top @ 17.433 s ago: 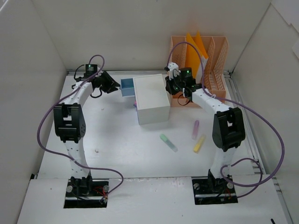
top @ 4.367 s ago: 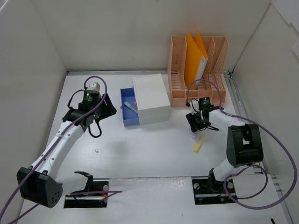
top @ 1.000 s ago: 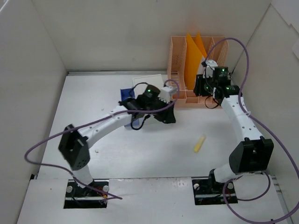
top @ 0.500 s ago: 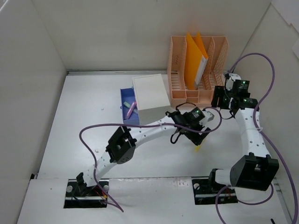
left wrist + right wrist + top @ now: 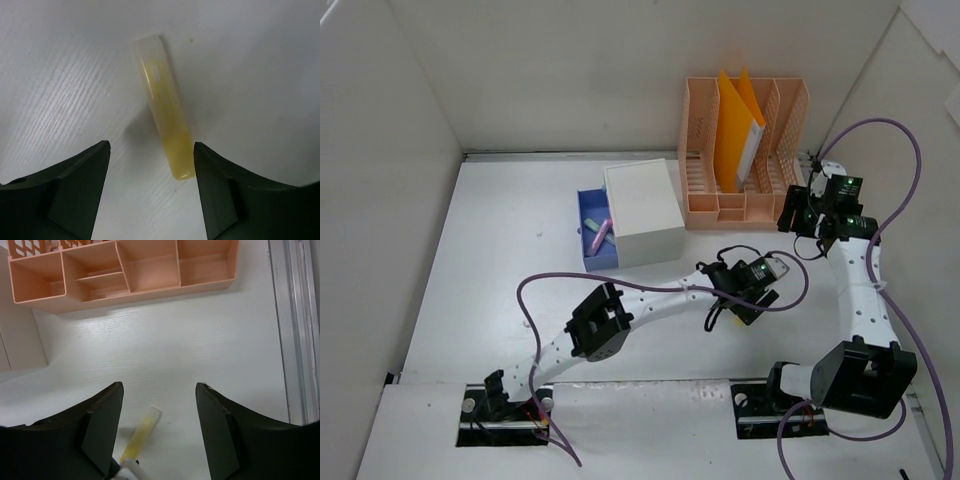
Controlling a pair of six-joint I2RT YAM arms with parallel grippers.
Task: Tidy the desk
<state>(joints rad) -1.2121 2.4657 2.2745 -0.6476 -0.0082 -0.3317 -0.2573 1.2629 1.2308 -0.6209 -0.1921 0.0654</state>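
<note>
A yellow highlighter point(image 5: 162, 105) lies flat on the white desk point(image 5: 500, 260). My left gripper point(image 5: 151, 147) hovers low over it, open, with the highlighter's near end between the jaws, close to the right finger and untouched. From above, the left gripper point(image 5: 752, 298) covers the highlighter. My right gripper point(image 5: 159, 386) is open and empty, raised at the desk's right side point(image 5: 796, 212); the highlighter point(image 5: 142, 432) shows below it.
A white box point(image 5: 642, 208) stands mid-desk with its blue drawer point(image 5: 592, 240) pulled out, a pink and a green marker inside. An orange file organizer point(image 5: 745, 150) holding an orange folder stands at the back right. A metal rail point(image 5: 295, 330) runs along the right wall.
My left arm has swung from beside the white box to the right and come down over the yellow highlighter, jaws wider. My right gripper has drawn away from the white box toward the right wall.
</note>
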